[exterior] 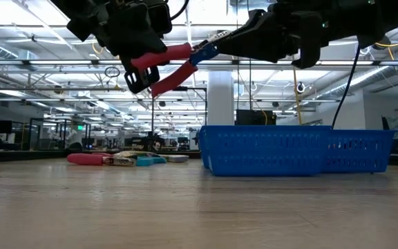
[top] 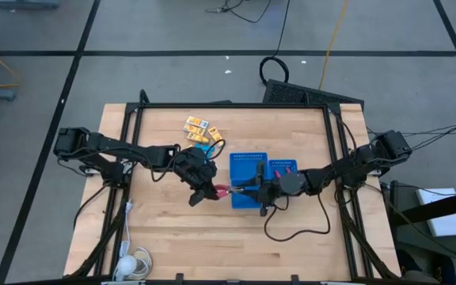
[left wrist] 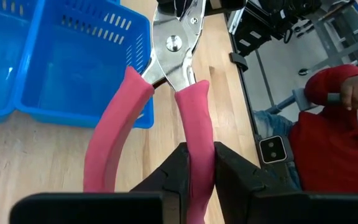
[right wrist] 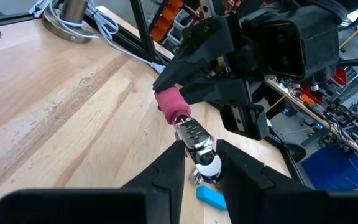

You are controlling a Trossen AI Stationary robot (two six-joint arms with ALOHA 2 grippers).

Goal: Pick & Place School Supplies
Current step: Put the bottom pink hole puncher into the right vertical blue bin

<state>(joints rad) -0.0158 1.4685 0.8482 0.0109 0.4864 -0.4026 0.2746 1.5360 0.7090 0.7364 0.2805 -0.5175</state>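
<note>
While the left gripper clamps one pink handle, the pliers point tip-first into the right gripper, closing on them but not clearly gripping yet.

above the wooden surface, the left pincer and right pincer meet at the red-handled tool, beside the blue tray; yellow-orange packets lie behind.

Bare wooden table open along the near edge, blue tray and both grippers crowding the centre, small supplies occupying the far-left area, cables and white object obstructing the near-left corner.
</note>
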